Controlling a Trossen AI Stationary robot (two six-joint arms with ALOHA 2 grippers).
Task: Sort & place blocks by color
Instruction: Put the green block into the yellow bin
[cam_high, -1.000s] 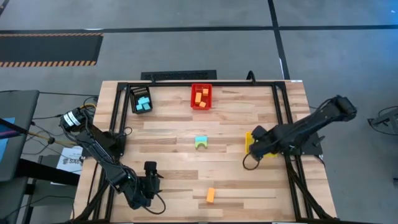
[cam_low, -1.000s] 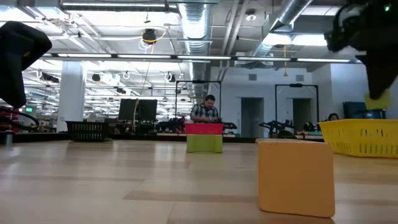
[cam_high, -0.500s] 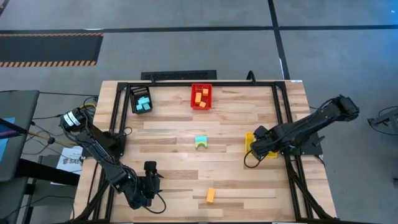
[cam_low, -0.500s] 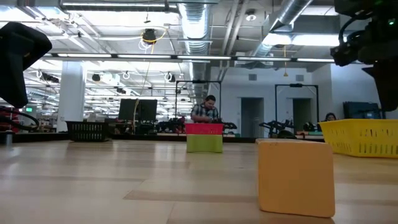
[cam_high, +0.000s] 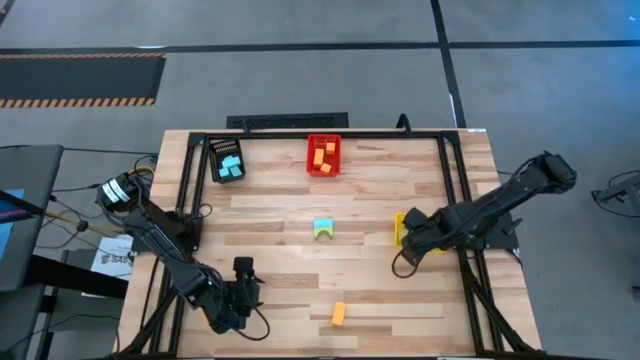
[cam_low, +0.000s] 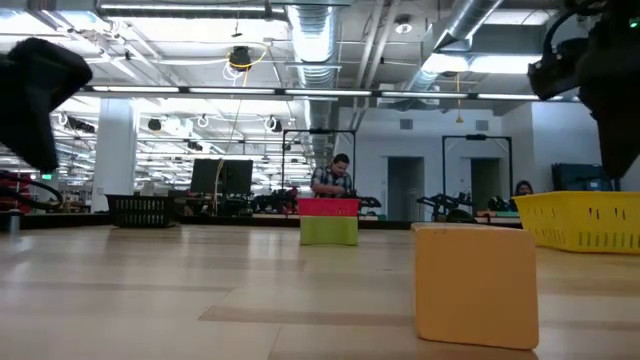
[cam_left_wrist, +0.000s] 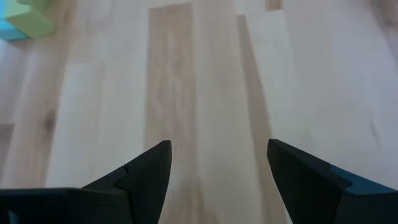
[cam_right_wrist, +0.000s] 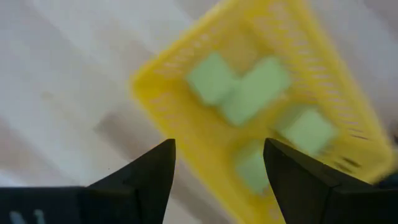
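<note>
Right arm's fingers (cam_right_wrist: 217, 180) have spread wide, dropping light-green blocks (cam_right_wrist: 249, 93) in the yellow bin (cam_right_wrist: 161, 93).

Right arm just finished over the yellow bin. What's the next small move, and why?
Probably swing the right tool from the yellow bin toward the stacked blue and green blocks at mid-table. It is open and empty, green blocks already lie in the bin, and that stack is the nearest unsorted piece. The orange block lies nearer the left tool, which waits open.
</note>
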